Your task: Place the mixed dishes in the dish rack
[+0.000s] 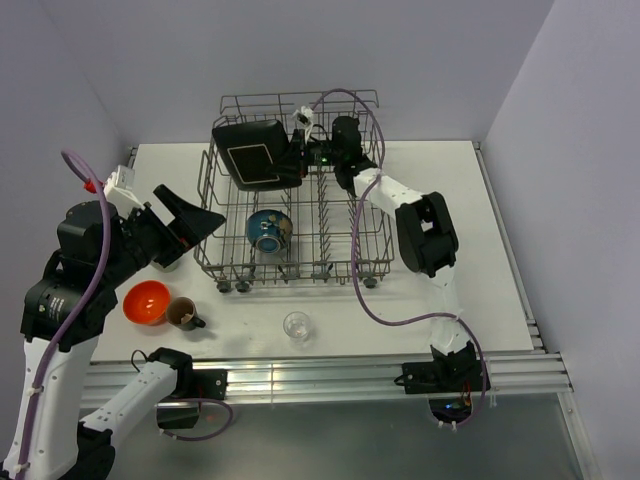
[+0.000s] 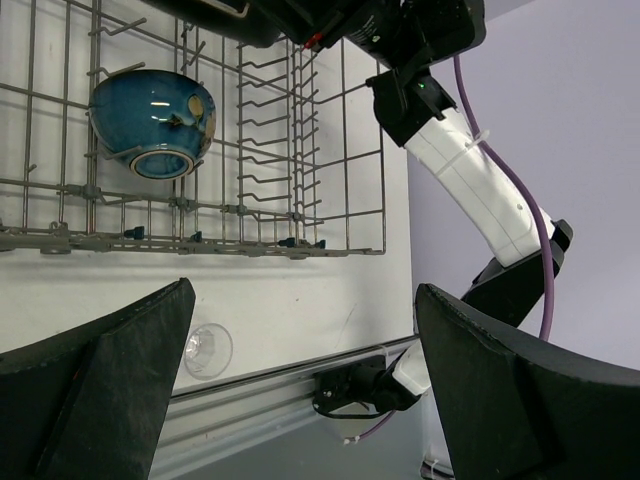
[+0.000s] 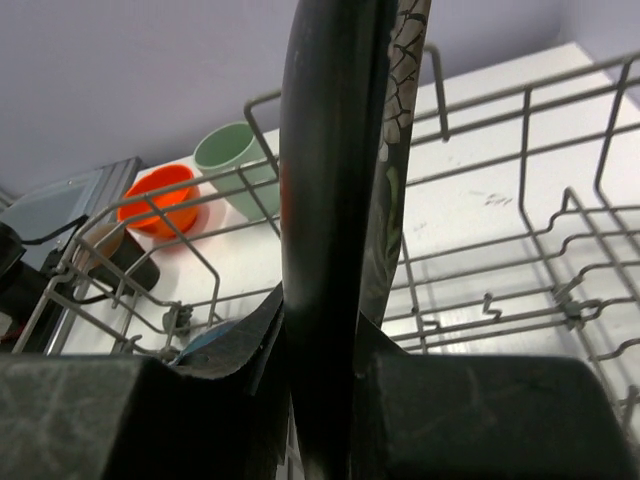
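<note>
The right gripper (image 3: 320, 345) is shut tight on the rim of the black square plate with a thin pale outline round its middle (image 1: 250, 152), which is tipped up at the far left of the grey wire dish rack (image 1: 372, 232). It should go down slowly so the plate slips between two tines, then let go. The left gripper (image 2: 300, 390) is wide open and empty, left of the rack.
</note>
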`<state>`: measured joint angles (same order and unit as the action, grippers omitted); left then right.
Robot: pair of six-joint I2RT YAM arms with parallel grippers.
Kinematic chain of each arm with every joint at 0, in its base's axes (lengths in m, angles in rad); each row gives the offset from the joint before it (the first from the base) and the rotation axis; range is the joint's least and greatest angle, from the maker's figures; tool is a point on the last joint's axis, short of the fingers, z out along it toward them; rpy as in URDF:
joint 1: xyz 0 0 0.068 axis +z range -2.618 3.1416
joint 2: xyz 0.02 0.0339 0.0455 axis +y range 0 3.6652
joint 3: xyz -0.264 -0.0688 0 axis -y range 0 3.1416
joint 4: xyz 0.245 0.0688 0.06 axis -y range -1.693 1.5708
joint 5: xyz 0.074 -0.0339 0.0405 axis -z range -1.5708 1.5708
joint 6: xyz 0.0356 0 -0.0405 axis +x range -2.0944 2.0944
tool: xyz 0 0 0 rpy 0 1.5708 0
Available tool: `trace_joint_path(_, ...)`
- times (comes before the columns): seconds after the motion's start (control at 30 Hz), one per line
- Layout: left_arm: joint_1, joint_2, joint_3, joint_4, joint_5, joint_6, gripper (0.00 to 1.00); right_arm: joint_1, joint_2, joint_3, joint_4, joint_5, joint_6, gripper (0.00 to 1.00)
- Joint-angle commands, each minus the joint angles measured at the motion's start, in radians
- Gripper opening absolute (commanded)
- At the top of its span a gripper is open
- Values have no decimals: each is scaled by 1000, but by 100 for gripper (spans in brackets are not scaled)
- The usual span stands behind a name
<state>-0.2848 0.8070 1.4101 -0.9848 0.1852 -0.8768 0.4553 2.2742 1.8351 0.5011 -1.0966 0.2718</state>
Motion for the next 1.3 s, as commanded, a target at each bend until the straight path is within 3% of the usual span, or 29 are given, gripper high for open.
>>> trace_joint_path(0.0,1,-6,3,32,-1,15,99,-10,-45,113,155,3,-11,0)
trace_joint_path(0.27,1,-9,7,20,-7,18,99,-14,7,159,154,-11,7,0)
trace_joint_path(1.27,1,20,1,38,-9,25,99,-23,64,75,195,-25,35,0)
